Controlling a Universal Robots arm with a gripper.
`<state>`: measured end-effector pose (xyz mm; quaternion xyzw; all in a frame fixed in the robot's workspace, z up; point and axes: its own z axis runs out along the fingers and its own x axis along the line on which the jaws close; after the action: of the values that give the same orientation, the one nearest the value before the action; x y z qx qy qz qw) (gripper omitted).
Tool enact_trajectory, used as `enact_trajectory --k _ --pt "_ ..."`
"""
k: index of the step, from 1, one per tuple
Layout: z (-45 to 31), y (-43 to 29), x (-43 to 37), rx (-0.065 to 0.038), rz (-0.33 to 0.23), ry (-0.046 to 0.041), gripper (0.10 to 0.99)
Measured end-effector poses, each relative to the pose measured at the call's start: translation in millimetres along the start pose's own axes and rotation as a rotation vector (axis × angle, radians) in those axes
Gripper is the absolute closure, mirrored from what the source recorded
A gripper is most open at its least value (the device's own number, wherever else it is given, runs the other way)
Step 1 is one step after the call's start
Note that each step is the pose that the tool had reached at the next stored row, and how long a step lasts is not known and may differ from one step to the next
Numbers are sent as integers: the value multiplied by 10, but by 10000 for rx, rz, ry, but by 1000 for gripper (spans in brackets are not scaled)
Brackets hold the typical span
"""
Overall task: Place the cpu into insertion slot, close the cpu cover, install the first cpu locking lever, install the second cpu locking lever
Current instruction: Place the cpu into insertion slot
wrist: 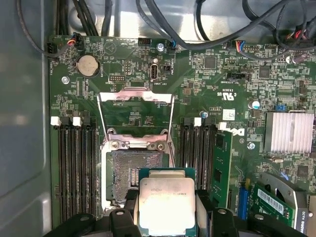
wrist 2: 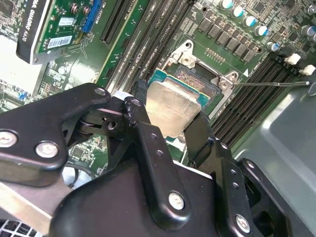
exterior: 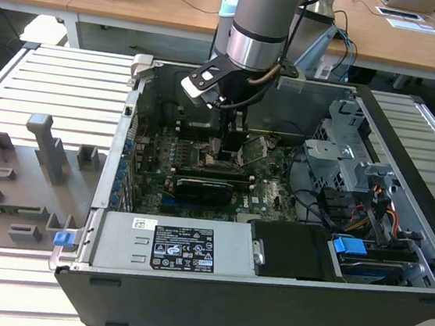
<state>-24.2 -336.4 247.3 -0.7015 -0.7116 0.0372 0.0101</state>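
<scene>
My jaws, mid-frame in the exterior view, are clamped on the cpu (wrist: 166, 205), held tilted partly over the insertion slot (wrist: 134, 173) and not yet seated. The cpu cover (wrist: 137, 95) stands open, and closing it and both levers remain.

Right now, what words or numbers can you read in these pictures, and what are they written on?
The white label on the power supply: print too small to read.
The top of the cpu, held in the end effector: faint marks, too blurred to read.
The stickers on the green card: too small to read.
The white lettering on the circuit board: "DELL" and a "c UL us" mark; the rest is too small to read surely.
</scene>
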Motion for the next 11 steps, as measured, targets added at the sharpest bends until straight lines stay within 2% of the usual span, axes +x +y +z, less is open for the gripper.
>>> enact_trajectory --k 3,8,9,10,11 --pt "1 0 0 13 327 8 545" --pt "2 1 0 13 368 11 545" --pt "4 2 0 -81 371 11 545" --pt "5 1 0 -233 378 10 545" --pt "8 1 0 -495 387 12 545"
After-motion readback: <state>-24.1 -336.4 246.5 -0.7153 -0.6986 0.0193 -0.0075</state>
